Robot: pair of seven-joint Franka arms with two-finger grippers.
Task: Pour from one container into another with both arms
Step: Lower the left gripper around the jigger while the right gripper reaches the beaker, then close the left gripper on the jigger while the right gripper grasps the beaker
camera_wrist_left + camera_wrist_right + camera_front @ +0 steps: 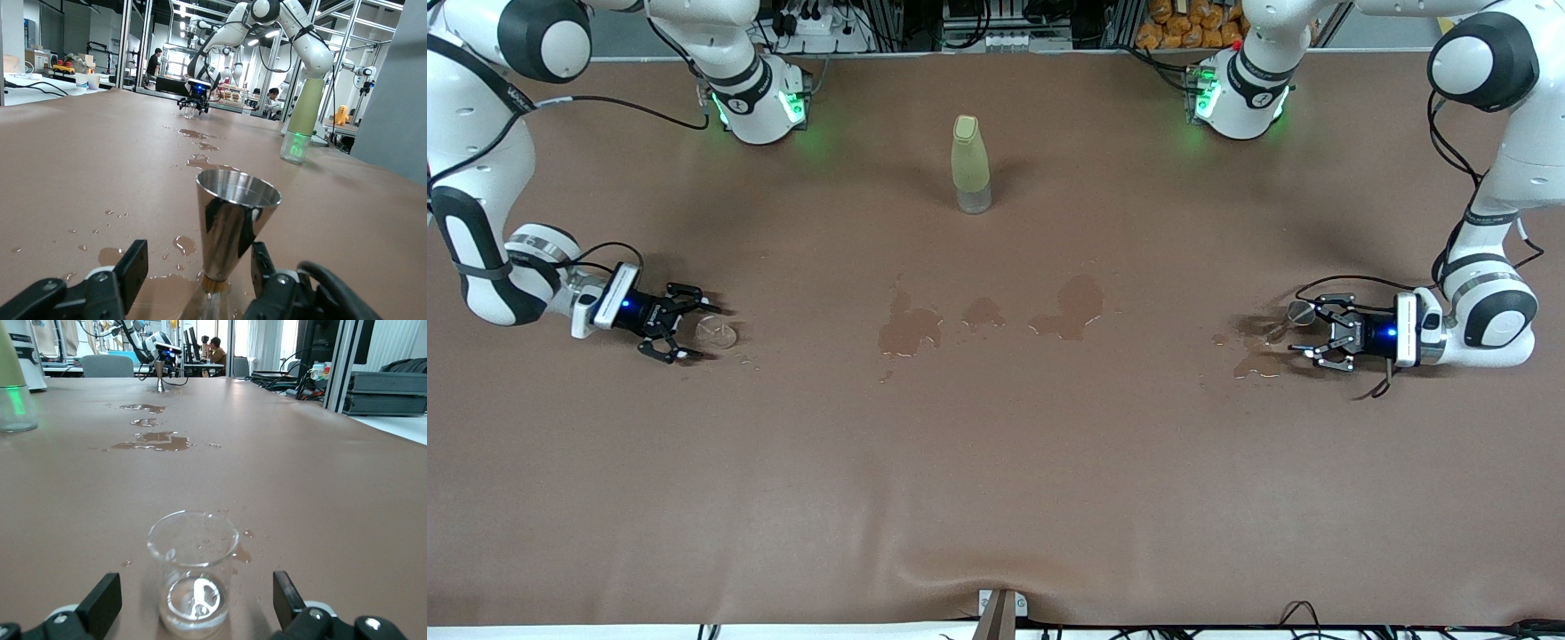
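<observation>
Our left claw stands half-open around the steel jigger, slick and tippy; grip its waist. Our right claw gapes round the fragile glass on the wet counter.

The brown cloth-covered surface carries a pale green bottle upright toward the robots' bases; the steel cone-shaped jigger stands between the left tool's fingers, the clear glass beaker between the right tool's, spilled water puddles lying between them
</observation>
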